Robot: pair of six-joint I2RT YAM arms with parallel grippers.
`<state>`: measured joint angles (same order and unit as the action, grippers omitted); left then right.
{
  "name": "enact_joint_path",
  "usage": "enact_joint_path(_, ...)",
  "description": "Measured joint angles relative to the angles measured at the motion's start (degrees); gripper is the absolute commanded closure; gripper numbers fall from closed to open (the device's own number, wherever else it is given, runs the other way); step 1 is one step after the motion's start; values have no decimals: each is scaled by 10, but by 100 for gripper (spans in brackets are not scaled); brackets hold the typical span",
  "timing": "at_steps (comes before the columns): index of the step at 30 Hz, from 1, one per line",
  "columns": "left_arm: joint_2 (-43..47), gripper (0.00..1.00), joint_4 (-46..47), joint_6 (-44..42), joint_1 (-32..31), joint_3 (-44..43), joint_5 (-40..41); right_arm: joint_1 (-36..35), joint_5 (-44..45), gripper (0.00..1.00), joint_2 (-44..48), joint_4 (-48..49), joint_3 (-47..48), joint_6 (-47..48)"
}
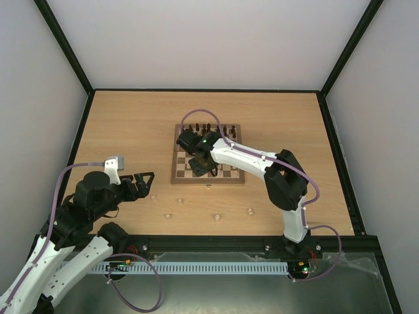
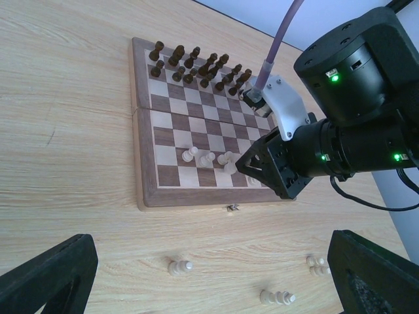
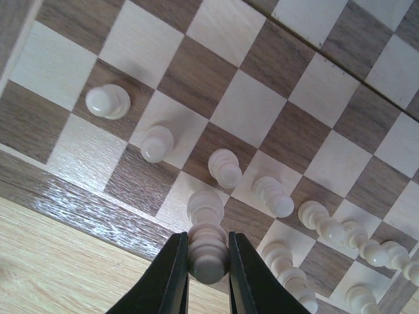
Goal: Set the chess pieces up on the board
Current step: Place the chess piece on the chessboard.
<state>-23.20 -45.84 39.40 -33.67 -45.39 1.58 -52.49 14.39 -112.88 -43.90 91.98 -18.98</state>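
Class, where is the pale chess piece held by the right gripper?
Right wrist view, bottom centre: the pale chess piece is pinched in the right gripper over the board's edge row, beside other pale pieces.

No text can be read in any of the three views. No words, numbers, brand marks or labels are legible on the board [image 2: 190, 195], the worktop [image 1: 131, 124] or the right arm's black housing [image 2: 353, 72].

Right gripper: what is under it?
The right gripper clamps a pale chess piece over a cream edge square of the board. Whether its base touches is hidden.
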Motion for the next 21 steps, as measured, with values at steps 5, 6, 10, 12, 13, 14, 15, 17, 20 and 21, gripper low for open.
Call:
enact_joint_path(5,0,1,0,0,0,0,0,2,-5,92,-1,5,-21,4)
enact_joint_path(6,0,1,0,0,0,0,0,2,-6,92,-1,5,-25,4)
enact_joint_path(10,0,1,0,0,0,0,0,2,-10,92,-1,5,-28,6)
enact_joint_path(12,0,1,0,0,0,0,0,3,-11,92,-1,6,-28,6)
enact_joint_path(13,0,1,1,0,0,0,0,2,-12,92,-1,6,-28,6)
enact_joint_path(14,0,1,1,0,0,0,0,2,-13,92,-1,6,-28,7)
enact_joint_path(15,0,1,1,0,0,0,0,3,-14,92,-1,6,-28,7)
enact_joint_path(17,-1,1,1,0,0,0,0,3,-16,92,-1,7,-28,7)
enact_joint_path(20,-1,1,1,0,0,0,0,3,-22,93,-1,10,-28,8)
enact_joint_path(21,-1,1,1,0,0,0,0,3,-24,93,-1,11,-28,8)
